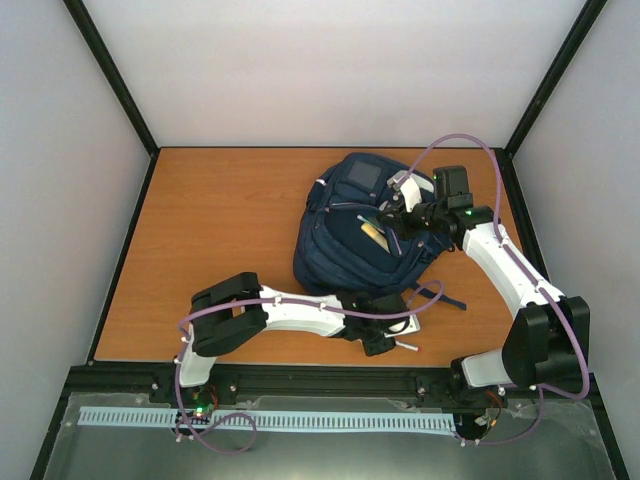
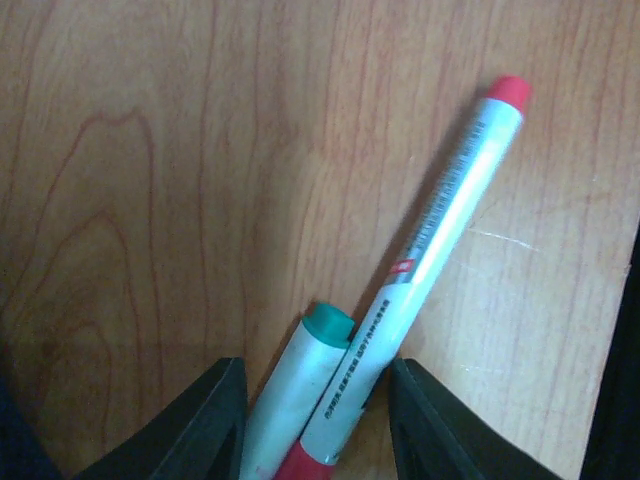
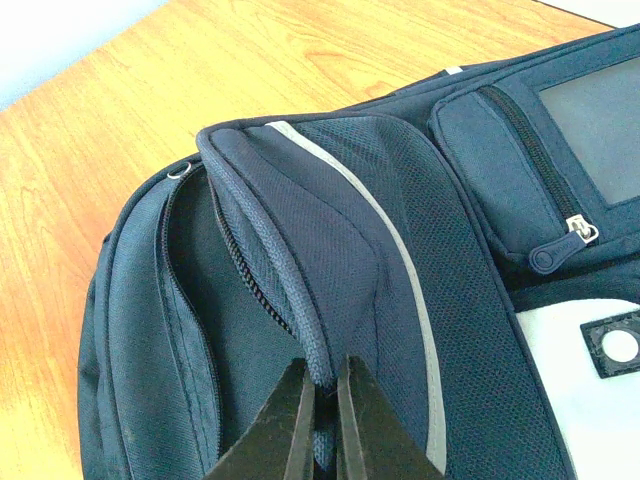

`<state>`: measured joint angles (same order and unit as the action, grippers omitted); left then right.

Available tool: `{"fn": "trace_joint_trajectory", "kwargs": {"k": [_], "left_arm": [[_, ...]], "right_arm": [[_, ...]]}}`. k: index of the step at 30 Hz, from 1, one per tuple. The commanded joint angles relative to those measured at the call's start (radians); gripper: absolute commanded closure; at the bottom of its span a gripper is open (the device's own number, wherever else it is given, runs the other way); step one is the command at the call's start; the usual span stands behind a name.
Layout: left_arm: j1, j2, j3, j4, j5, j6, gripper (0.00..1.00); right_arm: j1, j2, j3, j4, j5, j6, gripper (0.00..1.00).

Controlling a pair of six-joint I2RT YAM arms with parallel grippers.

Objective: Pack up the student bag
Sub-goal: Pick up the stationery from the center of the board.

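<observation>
The navy student bag (image 1: 345,250) lies in the middle of the table with its main compartment unzipped. My right gripper (image 1: 397,213) is shut on the bag's zipper-edged flap (image 3: 300,300); in the right wrist view its jaws (image 3: 322,362) pinch that fabric rim and hold it up. My left gripper (image 1: 385,338) is down on the table just in front of the bag. In the left wrist view (image 2: 315,362) its fingers are closing from both sides on two white markers lying side by side: a green-capped one (image 2: 300,390) and a longer red-capped one (image 2: 440,240).
A yellowish flat item (image 1: 376,234) and a white pen (image 1: 366,215) show in the bag's open compartment. A dark strap (image 1: 445,298) trails toward the right arm. The table's front edge (image 1: 300,362) runs just in front of the left gripper.
</observation>
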<state>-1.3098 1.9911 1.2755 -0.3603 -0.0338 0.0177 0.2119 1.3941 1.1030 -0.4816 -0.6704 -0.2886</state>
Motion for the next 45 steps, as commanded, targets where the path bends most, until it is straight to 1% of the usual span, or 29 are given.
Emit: {"fn": "trace_joint_trajectory", "kwargs": {"k": [1, 9, 21, 23, 27, 31, 37, 41, 45], "left_arm": [[-0.014, 0.015, 0.034, -0.028, -0.014, 0.025, 0.59], [-0.014, -0.037, -0.052, -0.044, -0.059, -0.004, 0.68], [0.016, -0.197, -0.282, -0.048, -0.191, -0.155, 0.70], [0.018, -0.222, -0.301, -0.050, -0.203, -0.171, 0.69], [0.018, -0.265, -0.294, -0.071, -0.210, -0.192, 0.57], [0.013, -0.329, -0.280, -0.089, -0.176, -0.195, 0.52], [-0.031, -0.401, -0.286, -0.116, -0.123, -0.171, 0.51], [-0.045, -0.399, -0.293, -0.150, -0.079, -0.160, 0.54], [-0.067, -0.377, -0.300, -0.153, -0.066, -0.147, 0.56]], "right_arm": [[-0.019, 0.003, 0.001, 0.041, -0.001, -0.010, 0.97], [-0.019, 0.004, 0.003, 0.041, -0.004, -0.010, 0.97], [-0.020, 0.009, 0.002, 0.040, -0.008, -0.009, 0.97], [-0.020, 0.009, 0.003, 0.042, -0.009, -0.009, 0.97], [-0.020, 0.010, 0.002, 0.040, -0.012, -0.007, 0.97], [-0.020, 0.005, 0.002, 0.040, -0.011, -0.007, 0.97], [-0.020, 0.009, 0.003, 0.040, -0.009, -0.010, 0.97], [-0.020, 0.011, 0.003, 0.040, -0.008, -0.011, 0.97], [-0.020, 0.011, 0.003, 0.041, -0.006, -0.014, 0.97]]}}
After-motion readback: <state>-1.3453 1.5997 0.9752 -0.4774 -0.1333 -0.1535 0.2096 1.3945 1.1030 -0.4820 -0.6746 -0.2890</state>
